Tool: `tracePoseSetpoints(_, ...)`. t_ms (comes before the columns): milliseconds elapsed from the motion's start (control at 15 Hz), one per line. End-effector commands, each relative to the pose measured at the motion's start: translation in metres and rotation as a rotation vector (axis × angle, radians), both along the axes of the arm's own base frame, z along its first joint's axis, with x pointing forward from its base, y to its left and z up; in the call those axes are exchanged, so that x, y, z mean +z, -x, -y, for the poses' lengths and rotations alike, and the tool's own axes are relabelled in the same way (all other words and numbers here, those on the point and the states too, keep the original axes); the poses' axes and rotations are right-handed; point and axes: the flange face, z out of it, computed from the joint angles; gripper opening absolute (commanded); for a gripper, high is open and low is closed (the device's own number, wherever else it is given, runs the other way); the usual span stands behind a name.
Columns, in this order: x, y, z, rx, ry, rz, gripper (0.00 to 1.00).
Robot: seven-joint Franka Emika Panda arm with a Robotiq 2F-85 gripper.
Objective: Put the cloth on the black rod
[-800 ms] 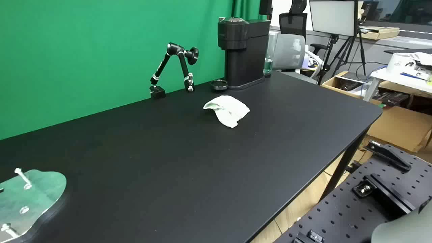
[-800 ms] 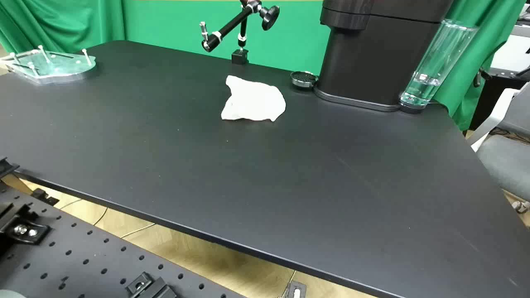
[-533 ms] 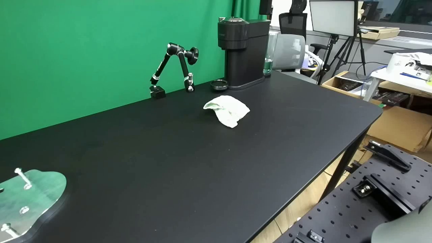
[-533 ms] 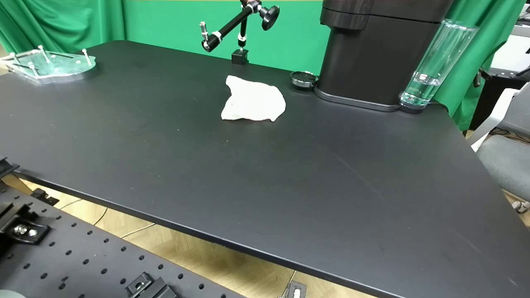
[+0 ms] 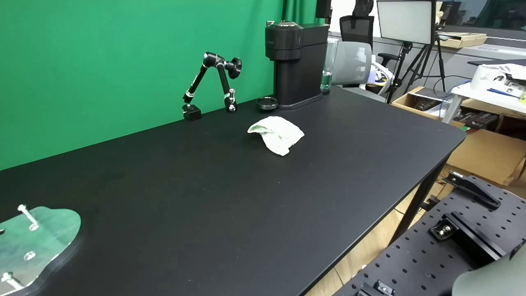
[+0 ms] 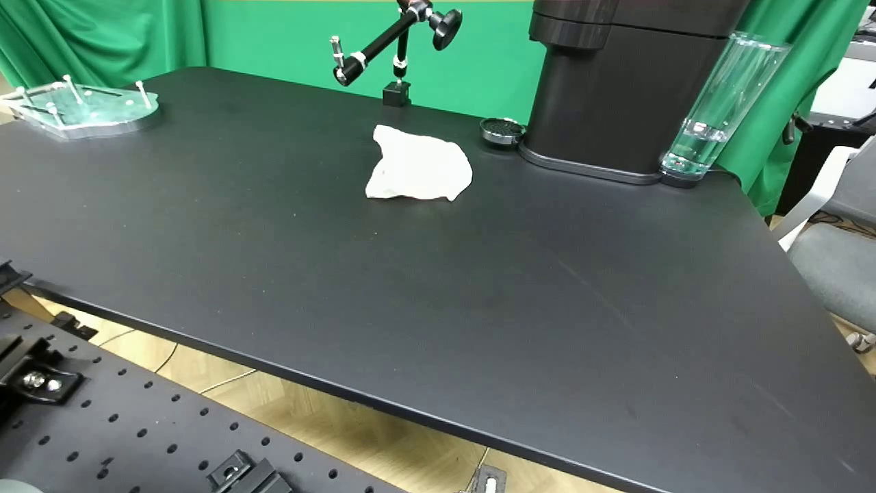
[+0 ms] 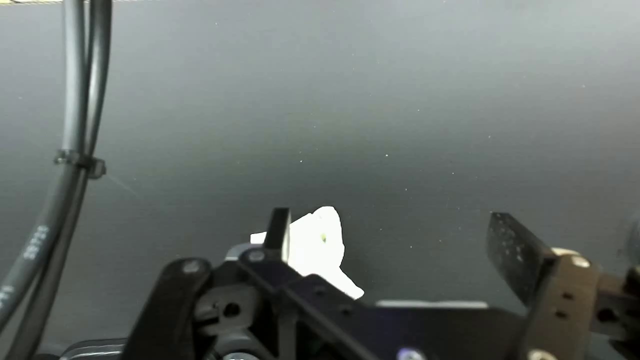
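A crumpled white cloth lies on the black table in both exterior views. The black rod is a jointed black arm on a small block at the table's back edge, left of the cloth. Its free section slopes downward in both exterior views. In the wrist view my gripper is open with nothing between its fingers. The cloth lies below it, towards the left finger, which hides part of it. The gripper is outside both exterior views. The rod is out of the wrist view.
A black coffee machine with a clear water tank stands at the back. A small round black dish sits beside it. A clear plate with upright bolts lies at the table's far end. A perforated metal platform stands along the front.
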Motion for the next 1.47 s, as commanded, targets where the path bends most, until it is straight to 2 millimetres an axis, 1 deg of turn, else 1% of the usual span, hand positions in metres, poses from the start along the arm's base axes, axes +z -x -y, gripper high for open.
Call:
tracePoseSetpoints(0, -0.006, -0.007, 0.007, -0.029, 0.023, 0.031, 1.0)
tracePoseSetpoints(133, -0.016, -0.019, 0.018, -0.044, 0.045, 0.079, 1.0)
tracePoseSetpoints(267, -0.033, -0.033, 0.032, -0.051, 0.079, 0.118, 1.0)
tracePoseSetpoints(467, -0.07, -0.054, 0.052, -0.027, 0.116, 0.108, 1.0)
tracePoseSetpoints(600, -0.093, -0.067, 0.062, 0.045, 0.133, 0.077, 1.0)
tracePoseSetpoints(733, -0.116, -0.08, 0.071, 0.158, 0.139, 0.044, 1.0)
tracePoseSetpoints(867, -0.136, -0.089, 0.075, 0.272, 0.141, 0.017, 1.0)
tracePoseSetpoints(933, -0.144, -0.093, 0.073, 0.323, 0.14, 0.016, 1.0)
tracePoseSetpoints(1000, -0.149, -0.098, 0.072, 0.327, 0.146, 0.029, 1.0)
tracePoseSetpoints(1067, -0.145, -0.083, 0.072, 0.279, 0.129, 0.026, 1.0)
tracePoseSetpoints(1200, -0.155, -0.091, 0.071, 0.307, 0.132, 0.023, 1.0)
tracePoseSetpoints(1400, -0.156, -0.095, 0.07, 0.316, 0.133, 0.024, 1.0)
